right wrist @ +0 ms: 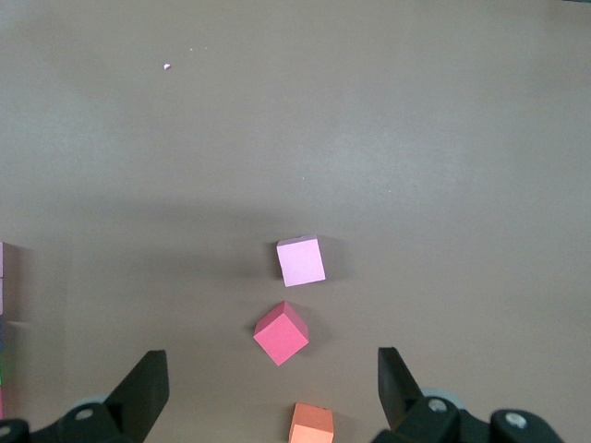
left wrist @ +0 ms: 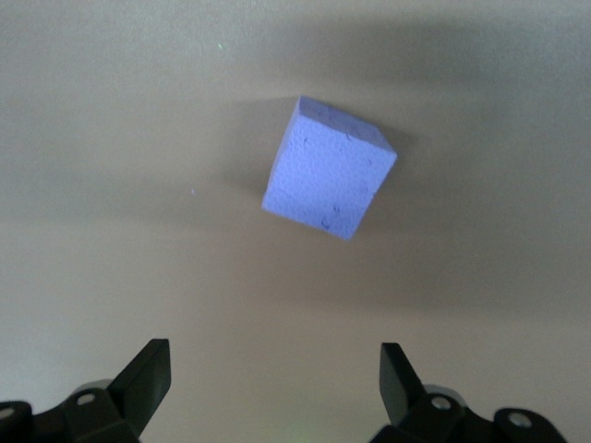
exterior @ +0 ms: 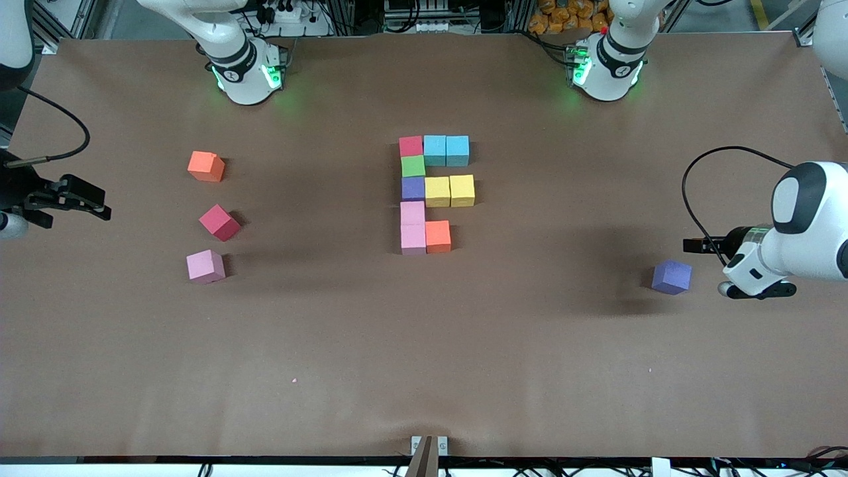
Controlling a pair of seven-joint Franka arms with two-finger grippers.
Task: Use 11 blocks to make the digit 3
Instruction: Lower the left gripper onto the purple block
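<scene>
Ten blocks sit joined in the middle of the brown surface [exterior: 424, 344]. A column runs toward the front camera: red block [exterior: 411, 146], green block [exterior: 413, 165], purple block [exterior: 413, 188], then two pink blocks [exterior: 413, 228]. From the red one, two cyan blocks [exterior: 446, 150] extend toward the left arm's end; from the purple one, two yellow blocks [exterior: 450, 191] do the same; an orange block [exterior: 438, 236] touches the nearest pink block on that same side.

Four blocks lie loose. Toward the right arm's end stand a second orange block [exterior: 206, 166], a tilted crimson block [exterior: 219, 222] and a loose pink block [exterior: 205, 266], in a rough line, apart from one another. Toward the left arm's end lies a loose purple block [exterior: 671, 277], alone.

The front view shows the end of the left arm [exterior: 755, 278], just beside the loose purple block, with the fingers partly hidden. The left wrist view shows what it lacks: the left gripper [left wrist: 275, 374] has its fingers [left wrist: 148, 374] spread wide and empty, the loose purple block [left wrist: 330, 169] resting on the surface under them, turned askew.

The right gripper [exterior: 73, 199] hangs at the edge of the surface. In the right wrist view the right gripper [right wrist: 273, 383] also has its fingers wide apart and empty, with the loose pink block [right wrist: 300, 261], the crimson block [right wrist: 281, 333] and the second orange block [right wrist: 311, 424] in sight, plus a sliver of the column at the frame's edge.
</scene>
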